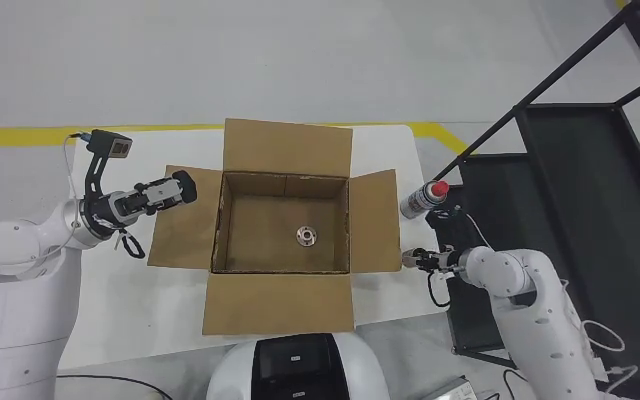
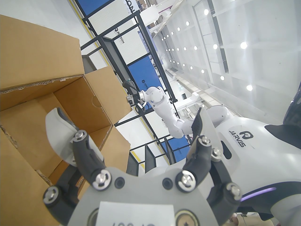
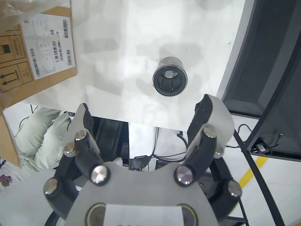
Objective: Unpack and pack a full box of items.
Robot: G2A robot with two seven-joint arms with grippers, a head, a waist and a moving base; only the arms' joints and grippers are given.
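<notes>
— Starting with the box [image 1: 285,222], where does it sit?

— In the middle of the white table [image 1: 385,150], open at the top, with all four flaps folded outward. One small metal part with a flange [image 1: 306,236] lies on the box floor, a little right of centre.

— And outside it?

— Two things, both on the table to the right of the right-hand flap. A can with a red cap [image 1: 424,198] is toward the far side. Nearer, a short metal sleeve [image 3: 169,76] stands on end with its dark bore facing up, well apart from the can. Printed labels [image 3: 50,48] are stuck on the box wall below that same flap.

— What about the right gripper [image 3: 145,109]?

— It hangs by the table's right edge, just right of the flap's near corner. Its fingers are spread wide with nothing between them. The sleeve is just ahead of the fingertips and does not touch them.

— The left gripper [image 2: 128,128]?

— It is out over the left-hand flap, toward the flap's far end, pointing across at the box. It is also spread wide and holds nothing.

— Anything else around?

— A black metal rack [image 1: 560,180] stands to the right of the table, close against it.
</notes>
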